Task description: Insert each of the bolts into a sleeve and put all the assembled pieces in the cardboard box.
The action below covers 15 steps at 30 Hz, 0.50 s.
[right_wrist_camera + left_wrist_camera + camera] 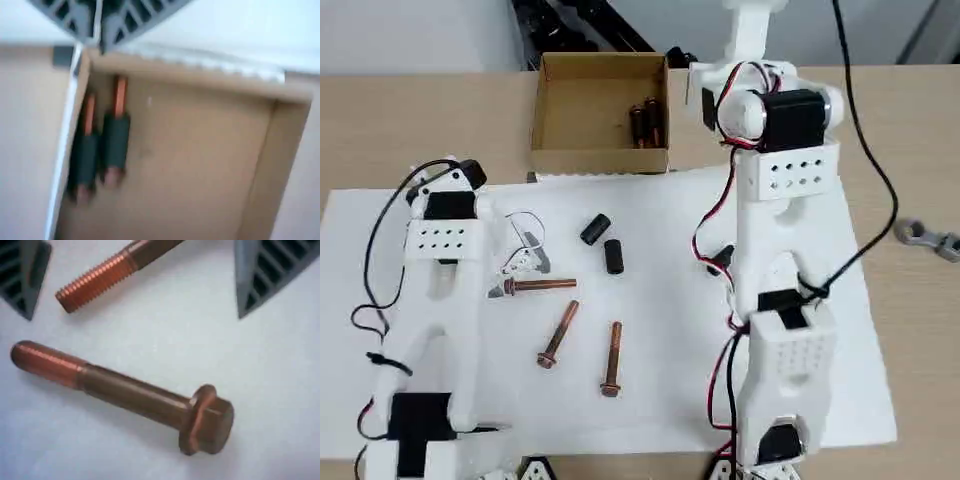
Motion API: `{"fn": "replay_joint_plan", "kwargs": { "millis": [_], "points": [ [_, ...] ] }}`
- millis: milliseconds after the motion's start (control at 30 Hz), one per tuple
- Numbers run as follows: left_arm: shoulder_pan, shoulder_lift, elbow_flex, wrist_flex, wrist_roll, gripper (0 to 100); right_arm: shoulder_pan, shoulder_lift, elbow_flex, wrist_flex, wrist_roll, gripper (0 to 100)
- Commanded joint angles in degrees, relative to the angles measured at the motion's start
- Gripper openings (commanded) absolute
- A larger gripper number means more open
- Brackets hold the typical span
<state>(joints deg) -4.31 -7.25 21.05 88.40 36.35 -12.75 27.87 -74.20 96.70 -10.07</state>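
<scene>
1. The left gripper (134, 315) hangs over the left half of the white sheet (800, 400) with its fingers spread wide and nothing between the pads.
2. The nearest bolt (95, 280) lies flat just toward the sheet's near edge from that gripper. Its long axis runs roughly parallel to that edge, with the head toward the left edge.
3. Its shank appears to run more along the line between the fingers than across it (an awkward lie for a pinch). A wrist turn will probably be needed before closing.
4. A second bolt (125, 395) lies diagonally just beside it, and a third bolt (612, 358) lies apart, closer to the near edge.
5. A sleeve (595, 229) and a second sleeve (613, 256) lie near the sheet's middle, between the two arms.
6. The right gripper (97, 25) is above the cardboard box (545, 110) with its fingers pressed together and holding nothing. The box sits at the sheet's far edge.
7. Two assembled pieces (102, 150) rest against the box's right wall.
8. The left arm is clearly the nearer to all three loose bolts.
</scene>
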Motion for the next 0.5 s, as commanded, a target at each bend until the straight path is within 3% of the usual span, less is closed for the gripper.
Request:
{"fn": "replay_joint_plan", "kwargs": {
  "millis": [0, 467],
  "points": [
    [1.49, -0.88, -2.24, 0.70, 0.62, 24, 0.75, -10.86, 12.13, 0.04, -0.18, 0.5],
    [3.96, 0.44, -8.40, 7.56, 0.53, 25, 0.57, -41.10, 55.38, -0.13, -0.18, 0.5]
  ]
}}
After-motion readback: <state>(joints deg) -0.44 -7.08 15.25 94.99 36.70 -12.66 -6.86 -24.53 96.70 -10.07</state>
